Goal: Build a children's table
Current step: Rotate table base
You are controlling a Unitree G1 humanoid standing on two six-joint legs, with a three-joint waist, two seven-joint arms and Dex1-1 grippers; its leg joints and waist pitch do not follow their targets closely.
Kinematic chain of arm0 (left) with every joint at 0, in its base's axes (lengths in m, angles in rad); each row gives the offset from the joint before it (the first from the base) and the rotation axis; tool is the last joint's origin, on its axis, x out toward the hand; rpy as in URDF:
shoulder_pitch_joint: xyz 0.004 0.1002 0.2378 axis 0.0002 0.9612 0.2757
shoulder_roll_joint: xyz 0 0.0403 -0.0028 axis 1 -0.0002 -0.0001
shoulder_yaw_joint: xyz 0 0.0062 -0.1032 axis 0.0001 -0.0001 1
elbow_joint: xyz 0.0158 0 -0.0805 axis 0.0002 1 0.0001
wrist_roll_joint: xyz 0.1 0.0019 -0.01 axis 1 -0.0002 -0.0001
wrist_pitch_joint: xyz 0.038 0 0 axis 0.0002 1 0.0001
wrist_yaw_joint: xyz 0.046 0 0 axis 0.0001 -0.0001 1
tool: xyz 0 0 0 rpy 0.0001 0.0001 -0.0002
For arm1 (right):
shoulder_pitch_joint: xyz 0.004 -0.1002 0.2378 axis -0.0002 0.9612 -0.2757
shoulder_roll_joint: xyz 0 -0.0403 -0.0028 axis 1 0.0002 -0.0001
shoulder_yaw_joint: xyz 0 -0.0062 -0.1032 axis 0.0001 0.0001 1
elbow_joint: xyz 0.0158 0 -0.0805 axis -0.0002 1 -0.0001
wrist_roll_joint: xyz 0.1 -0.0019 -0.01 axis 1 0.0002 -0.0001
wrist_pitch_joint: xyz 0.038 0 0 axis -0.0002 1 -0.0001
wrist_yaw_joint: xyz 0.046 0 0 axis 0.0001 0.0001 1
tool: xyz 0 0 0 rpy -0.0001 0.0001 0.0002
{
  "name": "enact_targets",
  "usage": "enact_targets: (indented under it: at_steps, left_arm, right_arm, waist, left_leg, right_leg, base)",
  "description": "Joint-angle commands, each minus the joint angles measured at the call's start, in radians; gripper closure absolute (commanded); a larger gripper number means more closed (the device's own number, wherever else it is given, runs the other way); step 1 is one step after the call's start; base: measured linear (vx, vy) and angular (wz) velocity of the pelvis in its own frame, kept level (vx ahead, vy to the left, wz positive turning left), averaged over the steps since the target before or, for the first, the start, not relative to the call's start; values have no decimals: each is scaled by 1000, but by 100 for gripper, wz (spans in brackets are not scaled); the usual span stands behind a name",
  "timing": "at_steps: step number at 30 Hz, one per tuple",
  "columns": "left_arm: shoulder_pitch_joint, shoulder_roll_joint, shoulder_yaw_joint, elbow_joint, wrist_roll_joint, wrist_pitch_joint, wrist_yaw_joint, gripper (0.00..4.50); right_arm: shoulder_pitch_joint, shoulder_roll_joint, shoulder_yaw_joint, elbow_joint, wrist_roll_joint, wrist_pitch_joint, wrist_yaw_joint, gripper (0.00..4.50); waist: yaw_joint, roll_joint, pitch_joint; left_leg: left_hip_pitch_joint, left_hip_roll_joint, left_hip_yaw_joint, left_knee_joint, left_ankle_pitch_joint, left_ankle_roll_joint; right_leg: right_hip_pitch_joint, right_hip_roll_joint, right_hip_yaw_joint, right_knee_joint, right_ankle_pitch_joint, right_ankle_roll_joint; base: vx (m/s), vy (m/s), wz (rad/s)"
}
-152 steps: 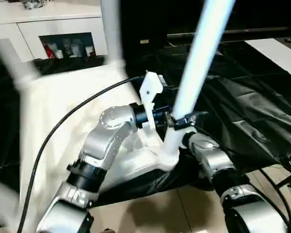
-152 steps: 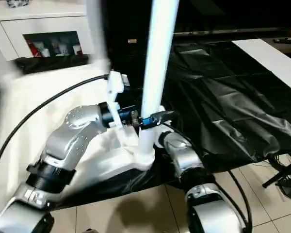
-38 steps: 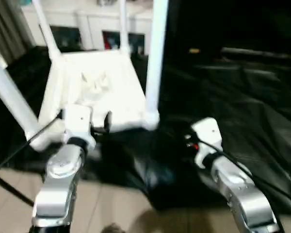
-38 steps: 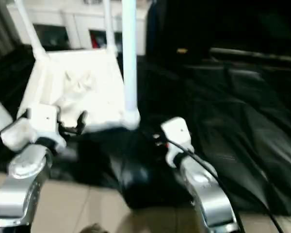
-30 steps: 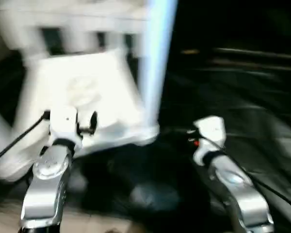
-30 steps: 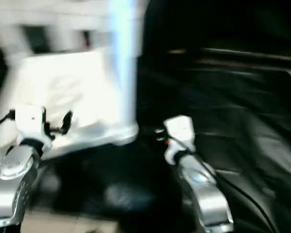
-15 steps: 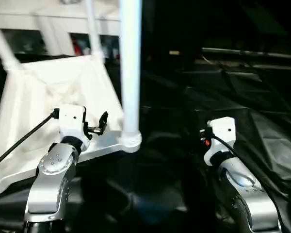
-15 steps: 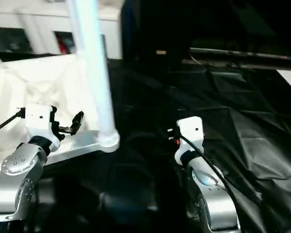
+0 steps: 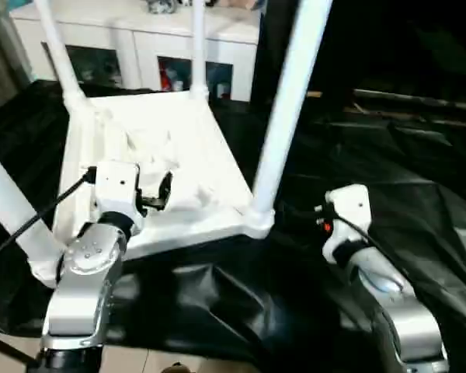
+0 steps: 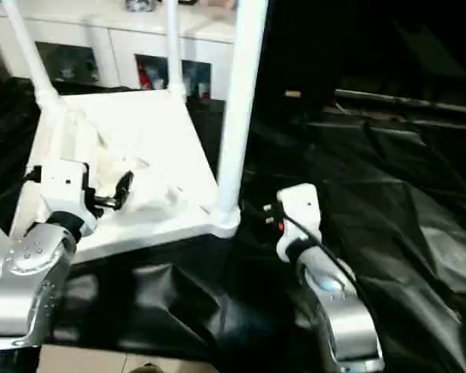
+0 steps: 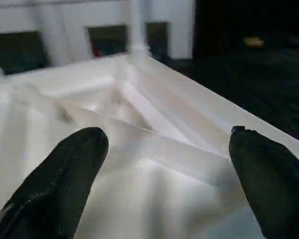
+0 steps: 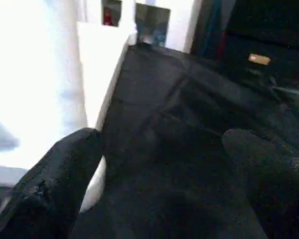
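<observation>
The children's table (image 9: 167, 151) lies upside down on a black sheet, its ribbed underside facing up. Several white tubular legs stand up from its corner sockets. The nearest leg (image 9: 283, 116) rises between my two arms. My left gripper (image 11: 167, 134) hovers open over the near edge of the underside, with nothing between its black fingers (image 11: 70, 169). My right gripper (image 12: 162, 137) is open and empty over the sheet, just right of that leg's socket (image 9: 258, 221). In the eye views its white wrist block (image 9: 343, 214) hides its fingers.
The black sheet (image 9: 419, 171) covers the surface, wrinkled to the right. A white cabinet (image 9: 140, 39) with glass-fronted shelves stands behind the table. A black cable (image 9: 31, 229) runs from my left wrist. Tiled floor (image 9: 132, 361) shows at the near edge.
Five seconds ago both grippers were at the base of the near right leg; now they are off it, one on each side. The camera has swung since; both grippers stay open.
</observation>
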Motion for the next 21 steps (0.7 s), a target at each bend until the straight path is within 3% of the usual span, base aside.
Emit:
enact_targets:
  at_steps: [1,2,3,4,5,6,7,8,10,11,12,14,16,18,21]
  left_arm:
    - [-24,21,-46,2,6,10,-44,3]
    - [-31,36,-59,8,6,5,-69,3]
    - [-41,56,-74,21,13,6,-93,3]
    - [-48,68,-83,30,19,7,-107,3]
    - [-66,83,-94,54,8,31,-143,3]
    - [-94,108,-111,93,-7,63,-206,3]
    - [-108,123,-122,113,-8,65,-234,3]
    - [-113,126,-122,120,-17,70,-249,3]
    - [-156,165,-137,175,-90,101,-388,3]
    - [-170,183,-148,192,-113,116,-444,3]
    - [-189,218,-180,214,-131,110,-529,3]
    - [-195,243,-204,214,-147,122,-594,3]
    - [-209,274,-238,231,-147,103,-675,3]
    - [-253,299,-278,310,-107,40,-756,3]
    - [-322,303,-309,434,-39,-80,-775,20]
  right_arm:
    - [-7,-18,-34,15,15,-1,17,0]
    - [-12,-29,-37,20,18,-4,29,0]
    - [-19,-41,-40,26,22,-6,43,0]
    - [-23,-48,-43,31,24,-8,52,0]
    - [-32,-63,-45,36,29,-4,68,0]
    - [-44,-86,-47,45,35,-1,95,0]
    - [-48,-99,-47,48,36,0,110,0]
    - [-49,-105,-47,48,39,0,118,0]
    - [-56,-153,-49,38,61,8,179,0]
    - [-56,-172,-53,31,72,13,205,0]
    - [-53,-200,-56,19,91,24,251,0]
    - [-49,-218,-57,7,107,35,282,0]
    - [-41,-249,-51,-12,127,54,331,0]
    - [-27,-297,-37,-35,149,69,400,0]
    - [-18,-332,-20,-46,167,61,454,0]
  waist:
    - [29,-26,-50]
    - [34,-20,-46]
    - [34,-16,-43]
    - [32,-3,-36]
    - [27,-3,-34]
    - [21,3,-34]
    - [20,4,-35]
    - [19,6,-36]
    - [23,23,-39]
    - [22,18,-40]
    - [23,19,-49]
    - [21,21,-50]
    - [19,27,-53]
    - [18,20,-52]
    - [20,25,-51]
  left_leg:
    - [10,50,-18,-66,-121,31]
    - [9,59,-13,-80,-80,28]
    - [10,64,-12,-90,-86,24]
    - [19,69,-9,-104,-169,2]
    - [21,72,-11,-108,-212,-9]
    - [28,81,-17,-122,-285,-29]
    - [32,86,-20,-126,-310,-35]
    - [32,88,-20,-127,-309,-37]
    - [31,89,-18,-127,-286,-35]
    - [33,89,-16,-127,-284,-33]
    - [28,90,-13,-125,-202,-17]
    - [23,89,-10,-121,-137,13]
    - [27,92,-5,-116,-98,35]
    - [29,90,0,-114,-93,67]
    - [32,95,1,-113,-102,74]
  right_leg:
    - [31,-158,92,-133,-304,-34]
    - [24,-139,83,-135,-427,-21]
    - [18,-127,74,-136,-464,-25]
    - [3,-109,60,-141,-531,-45]
    - [0,-104,55,-141,-547,-52]
    - [-1,-93,49,-132,-495,-76]
    - [-1,-92,49,-126,-443,-90]
    - [0,-93,50,-122,-409,-102]
    - [5,-97,53,-115,-315,-133]
    - [5,-95,52,-114,-288,-141]
    - [19,-94,50,-99,-135,-170]
    - [27,-95,49,-85,-7,-199]
    - [26,-96,46,-78,72,-234]
    - [32,-93,46,-83,94,-246]
    - [32,-101,48,-84,80,-255]
  base:
    - [-76,-102,-4]
    - [-76,-102,-4]
    - [-69,-85,-4]
    - [-36,-58,-3]
    - [-36,-58,-3]
    - [0,0,0]
    - [0,0,0]
    - [0,0,0]
    - [0,0,0]
    - [0,0,0]
    - [0,0,0]
    - [0,0,0]
    - [0,0,0]
    - [0,0,0]
    - [0,0,0]
